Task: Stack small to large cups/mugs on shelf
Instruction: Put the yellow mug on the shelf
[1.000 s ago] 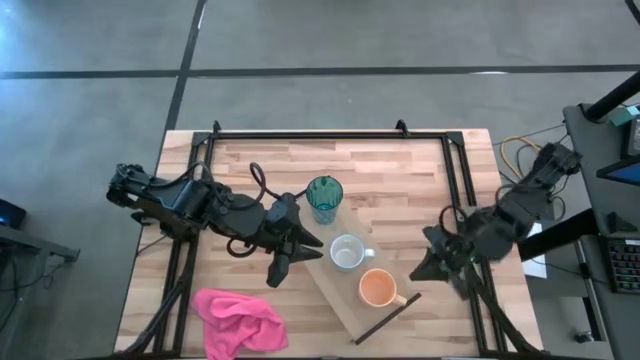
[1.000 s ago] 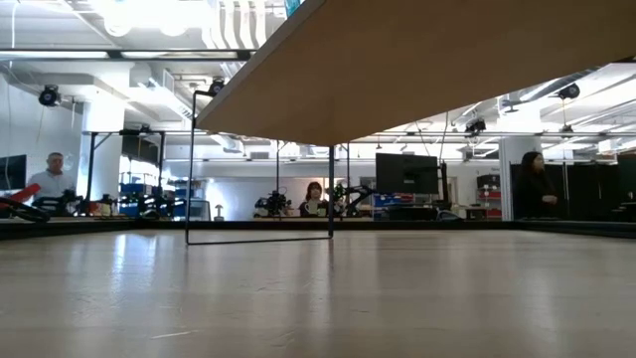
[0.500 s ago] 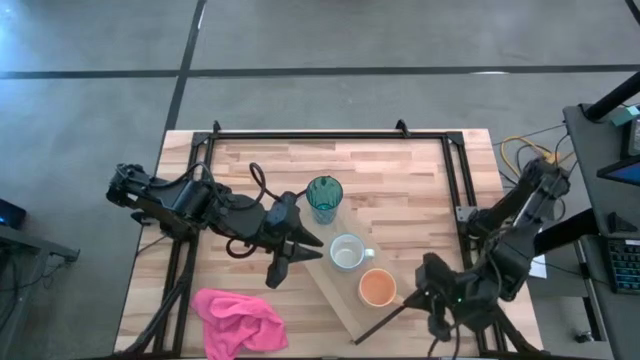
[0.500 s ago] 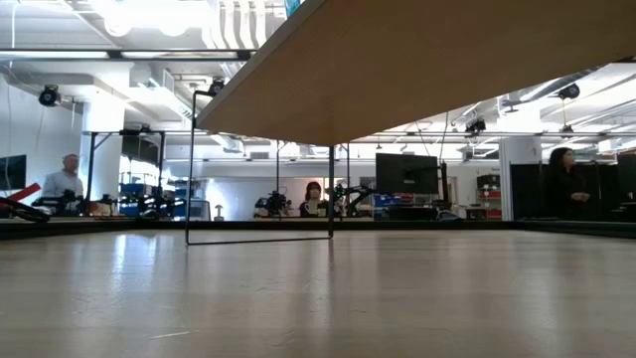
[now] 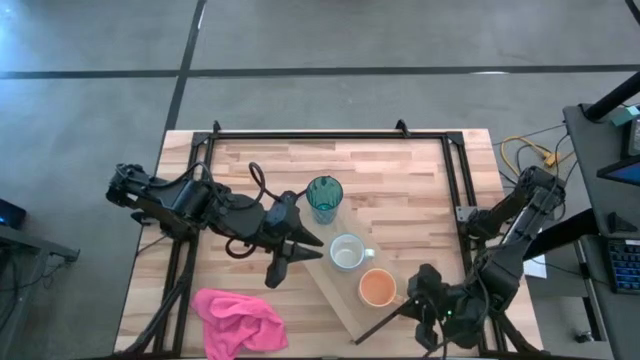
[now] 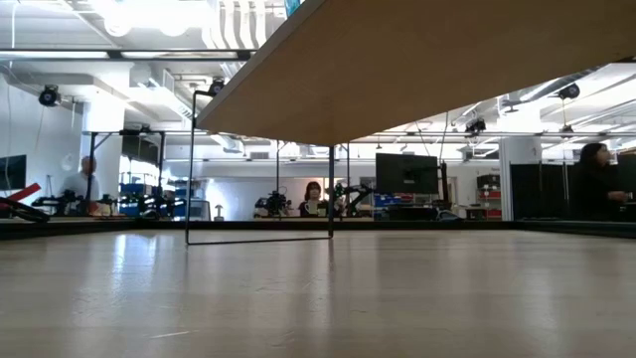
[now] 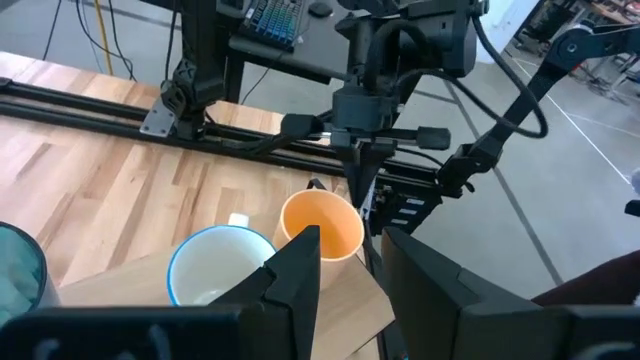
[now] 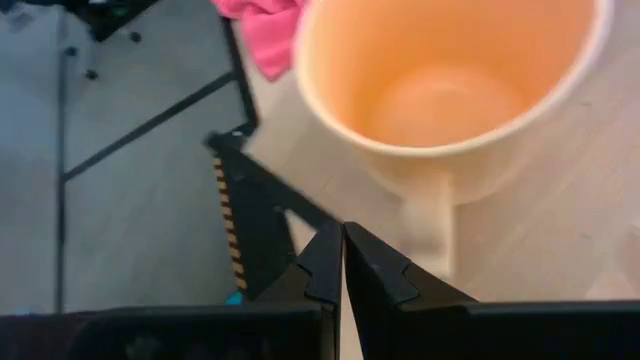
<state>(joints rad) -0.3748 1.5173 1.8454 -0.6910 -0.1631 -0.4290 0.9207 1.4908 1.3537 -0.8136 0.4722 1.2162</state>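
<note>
Three vessels stand in a row on the light wood shelf (image 5: 342, 290), which stands slantwise, raised above the table: a teal tumbler (image 5: 324, 198), a whitish mug (image 5: 346, 252) and an orange mug (image 5: 377, 288). My right gripper (image 5: 411, 300) is shut and points down just beside the orange mug's handle (image 8: 432, 215), on the side toward the table's right edge; its tips (image 8: 341, 238) stand apart from the handle. My left gripper (image 5: 294, 256) is open and empty, left of the whitish mug (image 7: 215, 265). The low view shows the shelf's underside (image 6: 427, 70) and one thin bracket (image 6: 260, 239).
A pink cloth (image 5: 240, 318) lies at the table's near left. A black frame (image 5: 330, 134) runs along the far edge and the sides of the table. People show in the room beyond. Bare tabletop (image 5: 400, 190) lies right of the tumbler.
My right arm has swung from the table's right edge toward the near edge and toward the orange mug. Its gripper has turned and now stands by the mug's handle. The cups have stayed in place.
</note>
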